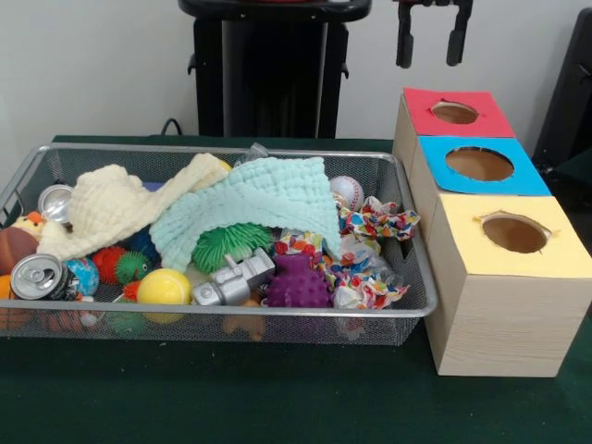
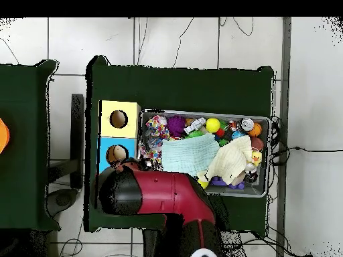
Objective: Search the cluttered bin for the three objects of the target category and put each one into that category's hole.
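Note:
The cluttered bin (image 1: 231, 314), a wide silver wire-mesh basket, sits on the green table at the left; it also shows in the overhead view (image 2: 262, 119). Three wooden boxes with round holes stand in a row beside it: red top (image 1: 495, 116), blue top (image 1: 532, 176), yellow top (image 1: 564, 250). My gripper (image 1: 431, 37) hangs open and empty high above the red box, away from the bin. In the overhead view my red arm (image 2: 161, 194) covers the red box; the yellow box (image 2: 130, 110) and blue box (image 2: 104, 146) show.
In the bin, a cream cloth (image 1: 111, 203) and a mint cloth (image 1: 259, 199) cover much of the pile. Around them lie a baseball (image 1: 347, 191), a purple spiky ball (image 1: 298, 282), a yellow ball (image 1: 164, 287), a silver toy camera (image 1: 231, 279), cans (image 1: 37, 276) and colourful crumpled paper (image 1: 375, 222).

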